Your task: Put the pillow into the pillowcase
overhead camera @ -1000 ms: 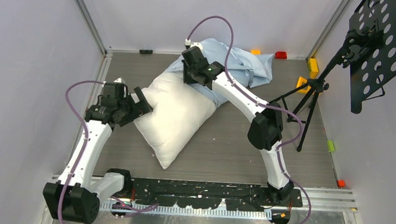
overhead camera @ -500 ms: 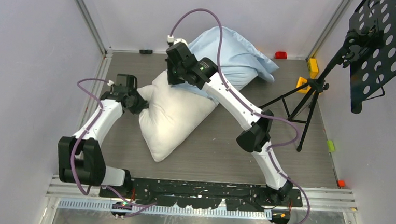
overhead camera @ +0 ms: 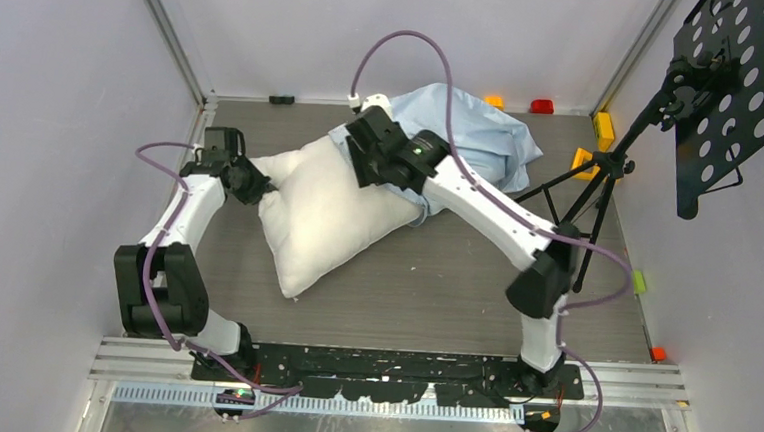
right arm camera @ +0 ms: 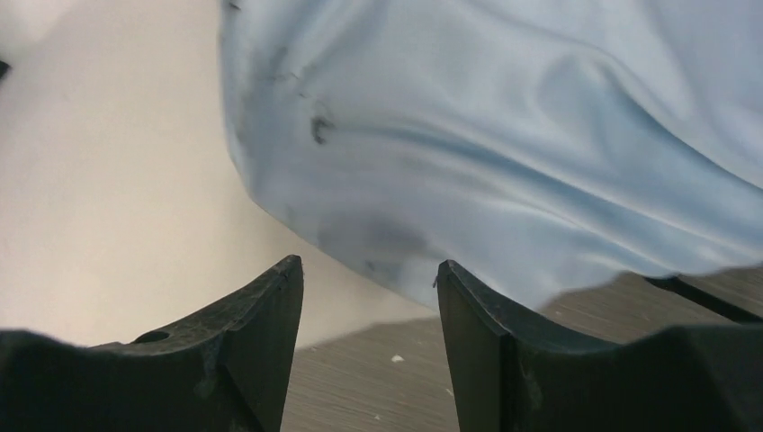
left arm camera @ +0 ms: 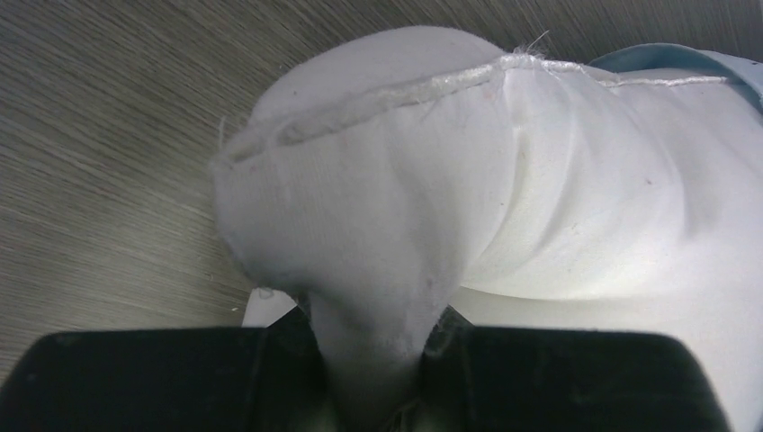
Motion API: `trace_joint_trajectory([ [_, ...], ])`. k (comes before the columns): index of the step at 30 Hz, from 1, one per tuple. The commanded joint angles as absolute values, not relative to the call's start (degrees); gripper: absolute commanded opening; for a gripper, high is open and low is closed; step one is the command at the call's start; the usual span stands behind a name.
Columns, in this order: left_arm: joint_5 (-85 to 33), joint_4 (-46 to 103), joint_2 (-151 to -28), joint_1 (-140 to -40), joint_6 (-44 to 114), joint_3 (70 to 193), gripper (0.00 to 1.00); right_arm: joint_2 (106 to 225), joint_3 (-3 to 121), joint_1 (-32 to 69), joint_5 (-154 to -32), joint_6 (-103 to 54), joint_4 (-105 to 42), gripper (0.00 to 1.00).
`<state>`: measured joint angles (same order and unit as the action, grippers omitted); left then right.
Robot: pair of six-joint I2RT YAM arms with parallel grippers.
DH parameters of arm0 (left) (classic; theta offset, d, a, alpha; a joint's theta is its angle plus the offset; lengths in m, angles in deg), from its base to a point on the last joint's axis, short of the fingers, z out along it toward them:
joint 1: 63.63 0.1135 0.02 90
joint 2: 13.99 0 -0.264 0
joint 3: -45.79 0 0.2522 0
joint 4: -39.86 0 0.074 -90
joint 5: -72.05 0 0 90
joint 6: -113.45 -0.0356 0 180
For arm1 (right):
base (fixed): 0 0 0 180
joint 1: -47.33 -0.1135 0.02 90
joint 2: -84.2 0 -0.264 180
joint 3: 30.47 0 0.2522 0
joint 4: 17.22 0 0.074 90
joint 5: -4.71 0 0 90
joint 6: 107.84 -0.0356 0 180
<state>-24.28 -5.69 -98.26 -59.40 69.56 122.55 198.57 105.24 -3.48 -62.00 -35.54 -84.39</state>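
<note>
The plump white pillow lies slantwise on the grey table, its far right end tucked under the edge of the wrinkled light blue pillowcase. My left gripper is shut on the pillow's left corner; the left wrist view shows white fabric pinched between the jaws of that gripper and a sliver of pillowcase. My right gripper hovers where pillow and pillowcase meet. In its wrist view the gripper stands open with nothing in it, just short of the smudged blue hem lying over the pillow.
A black tripod stand with a perforated panel stands at the right. Small blocks lie along the edges: red, yellow, green, orange. Walls close in on three sides.
My left gripper has shut on the pillow's corner and pulled it toward the back left. My right gripper has let go of the pillowcase and opened; the cloth has settled flatter.
</note>
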Motion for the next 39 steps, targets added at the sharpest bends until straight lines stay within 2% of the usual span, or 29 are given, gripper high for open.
trace_joint_trajectory([
  [1,-21.8,-4.2,-99.2,-57.6,67.4,123.1,0.0,184.6,90.7,-3.5,-52.2,-32.0,-77.3,0.61],
  [6,-22.6,-4.1,-99.3,-57.3,67.1,123.2,0.0,178.5,77.3,-3.5,-54.8,-31.0,-71.0,0.6],
  [12,-23.2,-4.1,-99.3,-57.0,66.9,123.2,0.0,178.8,70.7,-3.2,-52.7,-28.8,-68.3,0.49],
  [28,-24.1,-3.4,-100.1,-56.4,67.2,122.4,0.0,183.1,68.3,1.2,-52.5,-25.6,-63.6,0.48],
  [34,-23.9,-3.3,-100.2,-56.4,67.2,122.0,0.0,180.5,66.8,-0.3,-50.3,-28.5,-65.1,0.47],
  [39,-23.9,-3.6,-100.2,-56.4,67.2,122.3,0.0,181.0,65.7,-1.4,-48.3,-32.3,-66.8,0.39],
])
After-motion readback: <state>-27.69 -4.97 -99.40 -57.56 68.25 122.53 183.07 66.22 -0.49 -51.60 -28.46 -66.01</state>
